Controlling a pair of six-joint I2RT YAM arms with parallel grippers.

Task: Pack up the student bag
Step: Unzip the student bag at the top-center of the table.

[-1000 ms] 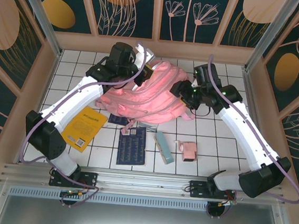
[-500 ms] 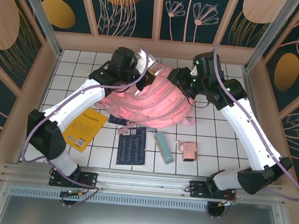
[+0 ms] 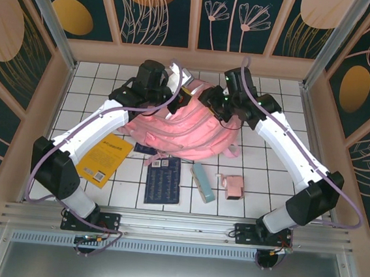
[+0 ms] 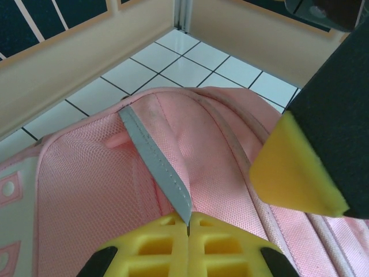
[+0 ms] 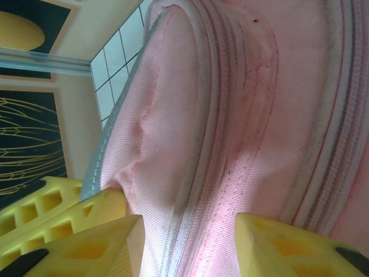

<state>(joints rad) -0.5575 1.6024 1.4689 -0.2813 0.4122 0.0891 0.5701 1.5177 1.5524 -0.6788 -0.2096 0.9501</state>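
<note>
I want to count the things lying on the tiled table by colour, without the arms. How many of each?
Pink: 2, student bag and small pink item
Yellow: 1, book
Dark blue: 2, booklet and piece half under the bag
Pale teal: 1, long box
Total: 6

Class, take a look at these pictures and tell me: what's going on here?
Two robot arms are working on the pink student bag at the far side of the tiled table. The left gripper is shut on a grey strip at the bag's top edge. The right gripper, open, sits against the pink fabric beside it. A yellow book, a dark blue booklet, a teal box and a small pink item lie on the tiles in front of the bag, not yet packed.
</note>
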